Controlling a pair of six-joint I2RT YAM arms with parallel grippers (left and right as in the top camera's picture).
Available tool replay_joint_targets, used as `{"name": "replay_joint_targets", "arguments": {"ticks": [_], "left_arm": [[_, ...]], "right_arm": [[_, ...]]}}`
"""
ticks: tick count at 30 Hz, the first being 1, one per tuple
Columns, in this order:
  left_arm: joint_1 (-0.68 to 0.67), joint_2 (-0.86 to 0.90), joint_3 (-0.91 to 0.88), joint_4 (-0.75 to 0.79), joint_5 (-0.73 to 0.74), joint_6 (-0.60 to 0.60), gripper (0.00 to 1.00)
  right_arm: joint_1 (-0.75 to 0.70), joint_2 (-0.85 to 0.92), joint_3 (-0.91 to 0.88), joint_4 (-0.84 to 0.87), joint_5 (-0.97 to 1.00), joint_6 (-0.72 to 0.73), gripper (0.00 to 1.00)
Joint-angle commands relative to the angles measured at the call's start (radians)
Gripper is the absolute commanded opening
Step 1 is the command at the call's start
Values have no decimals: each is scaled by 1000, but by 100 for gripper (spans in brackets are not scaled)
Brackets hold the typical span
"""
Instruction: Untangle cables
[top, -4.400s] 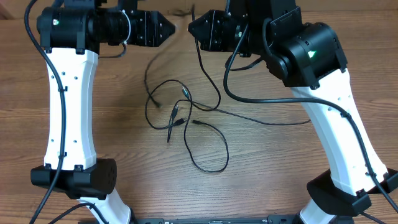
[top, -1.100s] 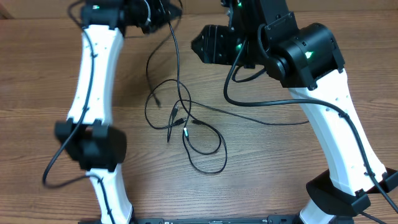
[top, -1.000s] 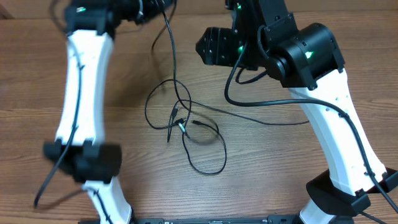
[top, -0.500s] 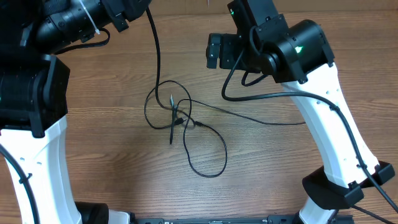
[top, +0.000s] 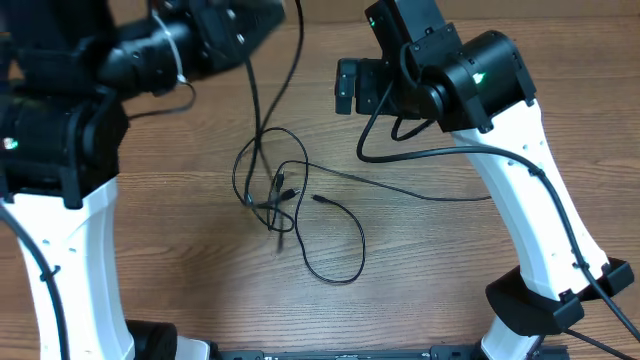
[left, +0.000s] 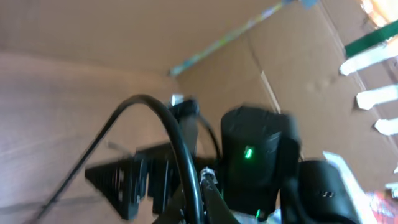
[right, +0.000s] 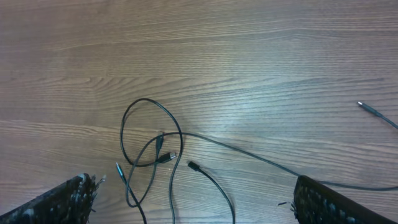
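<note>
The cables (top: 282, 192) lie as a tangle of thin black cords mid-table, with a loop (top: 345, 272) trailing toward the front and one strand (top: 420, 190) running right. My left gripper (top: 262, 22) is raised at the back, shut on one cable (top: 260, 100) that hangs slack over the tangle. In the left wrist view that cable (left: 171, 127) arcs down between the closed fingers of the left gripper (left: 198, 208). My right gripper (top: 344, 87) hovers open behind and to the right of the tangle. In the right wrist view the right gripper (right: 193, 183) is spread wide above the tangle (right: 152, 152), holding nothing.
A loose plug end (right: 367, 107) lies apart at the right. The right arm's thicker black wire (top: 400, 155) hangs over the table near the strand running right. Cardboard walls (left: 93, 31) stand behind the table. Both arm bases sit at the front corners.
The left gripper has swung right and lifted its cable higher. The right gripper's jaws have spread to fully open.
</note>
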Motion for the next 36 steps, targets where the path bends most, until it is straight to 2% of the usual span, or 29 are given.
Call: {"name": "replay_joint_targets", "arguments": {"ticks": [1,6,16,19,22,26,28,31,36], "left_arm": [[-69,6,-1,-43,-16,23,4],[-155,12,-1,-68,-25,18,4],[-245,61,-1,-30,-27,-52,4],[-248,74,-1,47,-31,-55,4],[-235,73,-1,193,-53,-57,4],[-174,72,-1,404,-53,-96,4],[-122,72,-1,457,-82,-106,4],[-16,72,-1,455,-127,-116,4],[230,79,-1,367,-120,-116,4]], "right_arm": [[-43,-1,11,2,10,-8,100],[-111,-1,11,-2,-20,-8,100],[-242,-1,11,-53,-19,-10,100],[-277,-1,11,-68,-19,-10,100],[-302,-1,11,-80,-19,-9,100],[-320,-1,11,-99,-19,-11,100],[-320,0,11,-105,-19,-13,100],[-320,-1,11,-113,-19,-13,100],[-320,-1,11,-115,-19,-13,100]]}}
